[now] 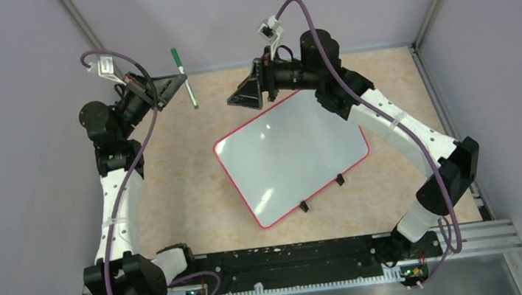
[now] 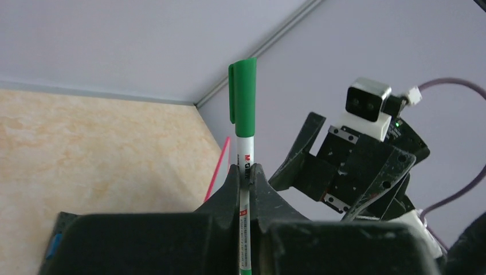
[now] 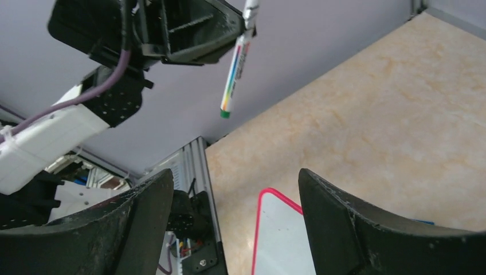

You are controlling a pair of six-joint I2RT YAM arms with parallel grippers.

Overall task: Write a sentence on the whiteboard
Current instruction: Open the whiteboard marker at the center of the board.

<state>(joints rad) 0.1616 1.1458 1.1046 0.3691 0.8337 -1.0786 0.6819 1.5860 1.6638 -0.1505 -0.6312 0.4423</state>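
Left gripper (image 2: 245,175) is clamped tight on the capped marker (image 2: 243,109), raised far left. Right gripper (image 3: 235,175), wide and empty, faces it, probably to uncap. Whiteboard (image 1: 292,155) lies blank.

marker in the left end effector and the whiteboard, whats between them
Only bare tabletop, seen in the top external view, lies between the marker tip and the whiteboard corner.

White red-rimmed whiteboard (image 1: 292,155), green-capped marker (image 1: 180,67), beige marbled table (image 1: 174,194)
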